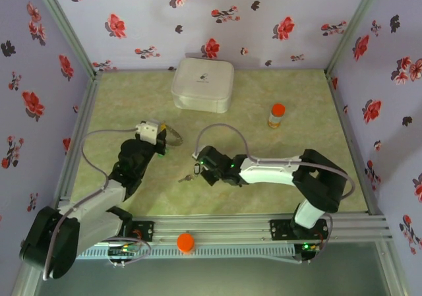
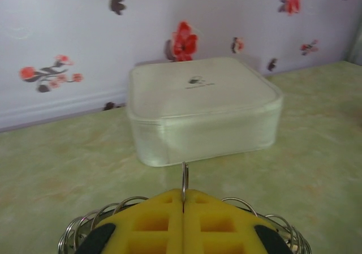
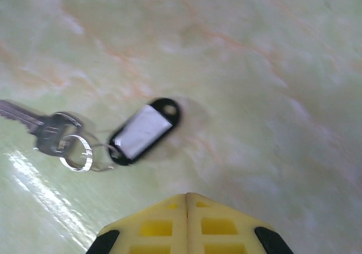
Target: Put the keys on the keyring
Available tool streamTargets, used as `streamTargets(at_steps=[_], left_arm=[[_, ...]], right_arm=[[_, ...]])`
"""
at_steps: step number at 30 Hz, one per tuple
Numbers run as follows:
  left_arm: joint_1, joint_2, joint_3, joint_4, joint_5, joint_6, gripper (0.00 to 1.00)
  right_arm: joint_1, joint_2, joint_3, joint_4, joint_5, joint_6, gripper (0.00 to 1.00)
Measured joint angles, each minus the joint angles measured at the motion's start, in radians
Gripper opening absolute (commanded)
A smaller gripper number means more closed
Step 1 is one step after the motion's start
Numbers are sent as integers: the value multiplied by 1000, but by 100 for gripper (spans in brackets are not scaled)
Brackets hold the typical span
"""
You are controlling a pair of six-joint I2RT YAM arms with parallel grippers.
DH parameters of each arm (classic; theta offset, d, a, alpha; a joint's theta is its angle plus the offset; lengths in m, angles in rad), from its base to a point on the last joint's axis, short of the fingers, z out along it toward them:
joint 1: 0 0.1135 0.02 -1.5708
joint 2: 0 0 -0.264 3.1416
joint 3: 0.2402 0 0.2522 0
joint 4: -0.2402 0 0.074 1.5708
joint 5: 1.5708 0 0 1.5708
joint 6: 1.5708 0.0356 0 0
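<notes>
While the left gripper (image 1: 157, 138) clamped the keyring (image 1: 174, 135) left of centre in the top view, the right gripper (image 1: 198, 169) sat low over the table (image 1: 277, 184), just beside the keys (image 1: 187, 177). The two arms were near each other, so I judged that bringing them together carelessly could bump the fingers and knock the ring loose. The white case (image 1: 202, 85) and the orange-capped bottle (image 1: 277, 116) stood well apart at the back and posed no hazard.

In the left wrist view, the yellow fingers (image 2: 153, 223) were pressed together. A thin edge of the keyring (image 2: 184, 177) rose from their seam, and wire loops spilled out on both sides. That looked like a narrow pinch, and a sideways push from a key could probably twist the ring or slide it out.

In the right wrist view, the fingers (image 3: 155, 228) met flush, clenched on nothing. The keys lay flat on the table ahead of the tips and apart from them: a silver key (image 3: 48, 134), a small split ring (image 3: 76, 154) and a black-rimmed tag (image 3: 145, 130) with a pale label. On that glossy surface, a closing grip might skate the bunch away. It might also catch only the tag, leaving the key dangling and swinging, which would make threading harder. The picture was slightly blurred, so fine contact could not be told.
</notes>
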Motion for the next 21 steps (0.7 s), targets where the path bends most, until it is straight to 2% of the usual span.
streamTargets(at_steps=[4,10,21], left_arm=[[0,32,15,8,50,0,0],[0,35,15,8,45,0,0],[0,-37,11,0,6,0,0]], right_arm=[[-33,-17,19,-63,-38,125,37],[-18,30,138,-117,-111,319,49],[72,303,409,-229,-97,295,53]])
